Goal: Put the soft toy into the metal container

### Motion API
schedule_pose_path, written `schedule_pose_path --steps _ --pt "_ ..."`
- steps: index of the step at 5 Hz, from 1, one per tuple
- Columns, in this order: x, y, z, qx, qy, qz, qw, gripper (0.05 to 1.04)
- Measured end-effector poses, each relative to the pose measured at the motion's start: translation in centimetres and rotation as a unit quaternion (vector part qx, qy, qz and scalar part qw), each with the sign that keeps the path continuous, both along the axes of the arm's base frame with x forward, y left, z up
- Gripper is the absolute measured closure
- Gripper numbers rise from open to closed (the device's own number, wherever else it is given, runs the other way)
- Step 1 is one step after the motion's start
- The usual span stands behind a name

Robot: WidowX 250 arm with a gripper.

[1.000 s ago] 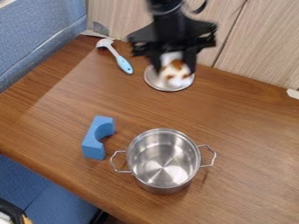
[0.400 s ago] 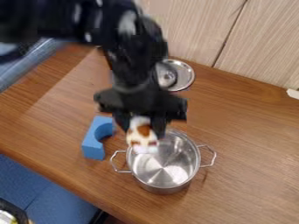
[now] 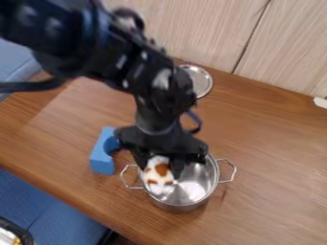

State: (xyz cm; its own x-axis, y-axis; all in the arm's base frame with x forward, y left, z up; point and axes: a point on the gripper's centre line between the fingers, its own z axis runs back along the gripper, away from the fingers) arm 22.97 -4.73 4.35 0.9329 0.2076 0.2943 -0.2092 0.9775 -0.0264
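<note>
The gripper (image 3: 159, 167) is at the pot's opening, with its fingers shut on the white and brown soft toy (image 3: 159, 175). The toy hangs in the left half of the opening; whether it touches the pot's inside I cannot tell. The metal pot (image 3: 182, 206), with a wire handle on each side, stands upright near the table's front edge. Its back rim is partly hidden behind the gripper.
A blue arch-shaped block (image 3: 101, 156) lies just left of the pot, close to the gripper's left side. Behind the arm, a round metal lid (image 3: 202, 80) lies near the wooden wall (image 3: 214, 36). The table's front edge runs below the pot.
From above the lid at the back, the gripper has come forward and down to the pot, carrying the toy with it. The pot and the blue block have stayed put.
</note>
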Motion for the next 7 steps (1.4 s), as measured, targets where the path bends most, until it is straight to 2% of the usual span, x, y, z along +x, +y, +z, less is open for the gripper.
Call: schedule_pose_path --steps 1,2,3,4,6,7 --pt "0.4 -0.1 -1.4 0.007 0.006 -0.002 1.0 0.554" --pt "0.8 -0.3 -1.6 0.004 0.004 -0.002 1.0 0.497" --pt "1.0 -0.5 -1.7 -0.004 0.01 0.002 0.9999 0.202" --pt "1.3 -0.2 -1.4 -0.007 0.011 0.008 0.9999 0.062" --pt "1.5 -0.1 -0.5 -0.004 0.016 0.012 0.9998 0.077" --pt "2.0 0.4 3.4 -0.013 -0.017 0.023 0.9995 0.08"
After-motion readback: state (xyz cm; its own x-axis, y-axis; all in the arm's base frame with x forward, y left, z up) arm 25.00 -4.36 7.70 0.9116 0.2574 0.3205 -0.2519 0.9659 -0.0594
